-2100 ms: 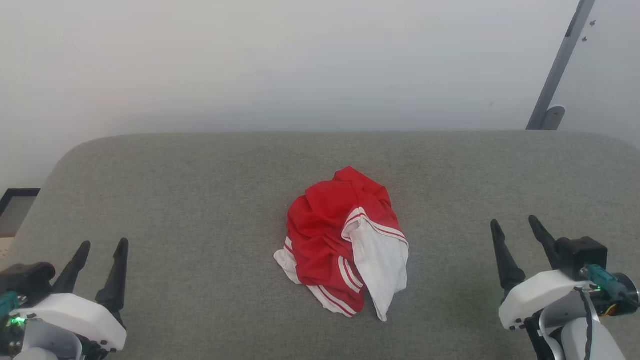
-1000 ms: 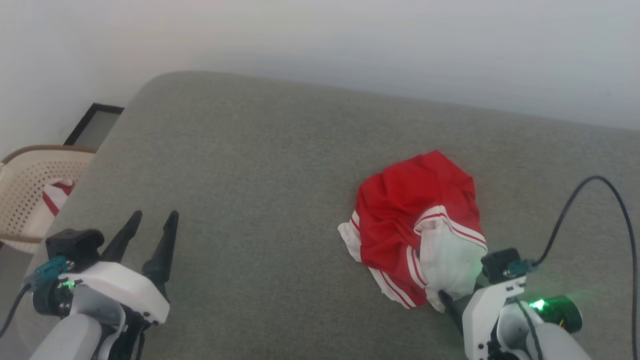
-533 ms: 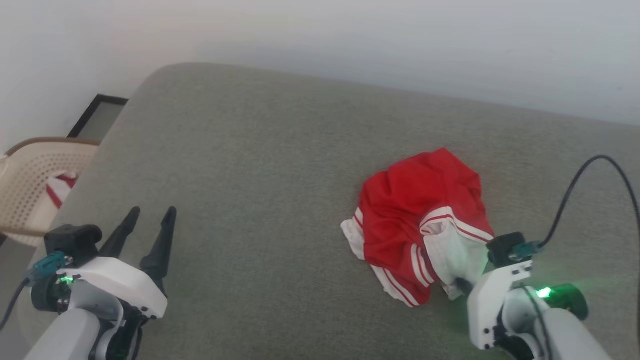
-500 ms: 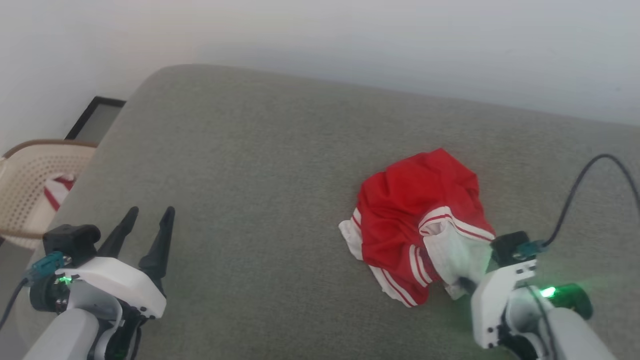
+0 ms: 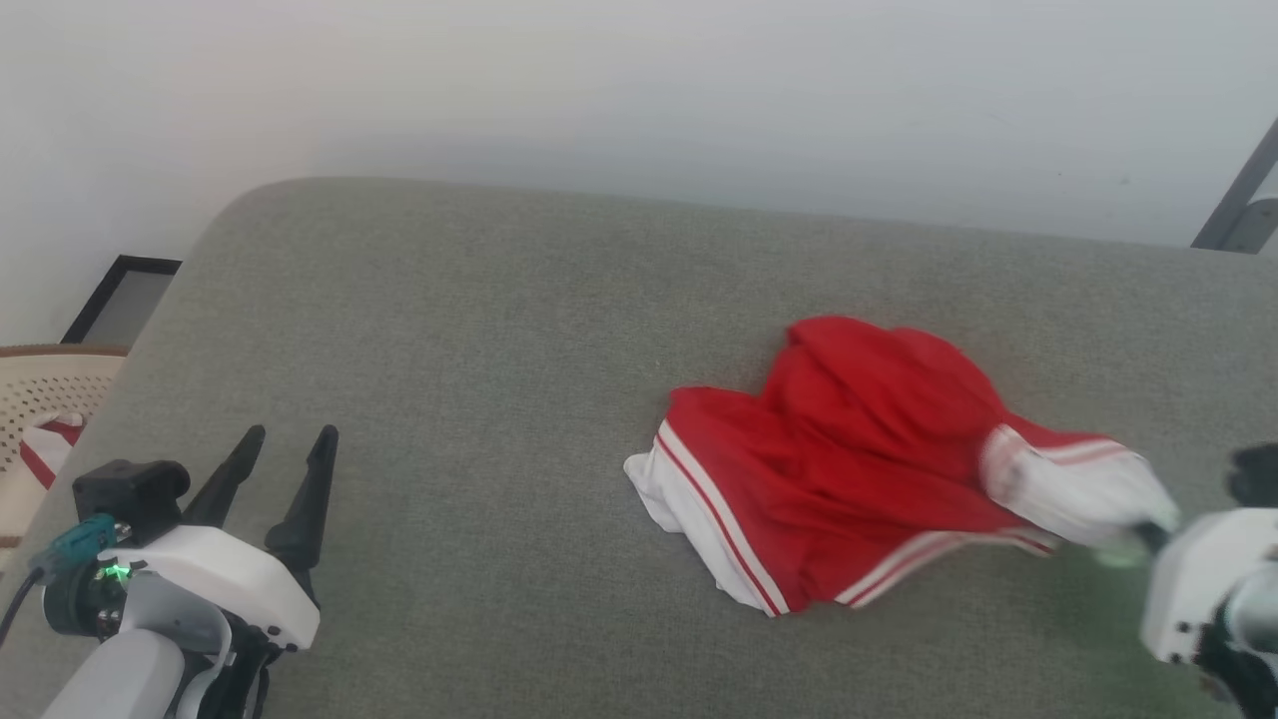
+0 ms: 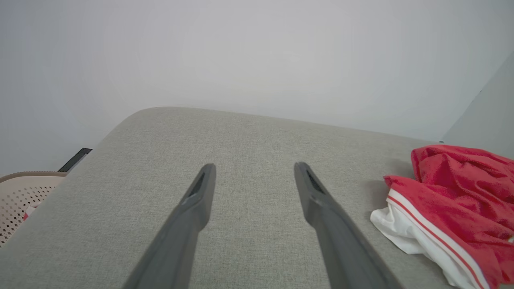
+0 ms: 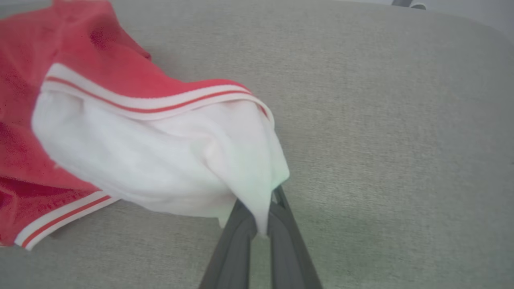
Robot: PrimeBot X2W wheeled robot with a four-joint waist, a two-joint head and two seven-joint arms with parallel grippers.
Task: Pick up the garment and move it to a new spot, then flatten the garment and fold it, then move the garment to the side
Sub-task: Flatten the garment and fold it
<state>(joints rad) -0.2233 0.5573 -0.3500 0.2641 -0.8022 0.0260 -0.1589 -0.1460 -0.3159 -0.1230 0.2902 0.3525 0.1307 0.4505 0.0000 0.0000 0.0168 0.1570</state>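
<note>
The garment (image 5: 849, 449) is bright red with white cuff panels and thin stripes, stretched out to the right across the grey cushion (image 5: 479, 330). My right gripper (image 5: 1148, 534) is shut on the tip of its white cuff panel at the right edge. In the right wrist view the two fingers pinch the white fabric (image 7: 152, 160) at the right gripper (image 7: 261, 208). My left gripper (image 5: 282, 449) stands open at the lower left, well apart from the cloth. The left wrist view has the left gripper (image 6: 255, 174) open over bare cushion, with the garment (image 6: 453, 204) at the right.
A beige perforated basket (image 5: 40, 399) sits off the cushion's left edge with a red-and-white cloth inside. A dark frame (image 5: 120, 295) lies on the floor behind it. A grey metal post (image 5: 1238, 205) stands at the far right by the wall.
The right gripper closed on the white cuff and pulled it to the right, stretching the crumpled garment out. The head camera has shifted. The left gripper stayed open and still.
</note>
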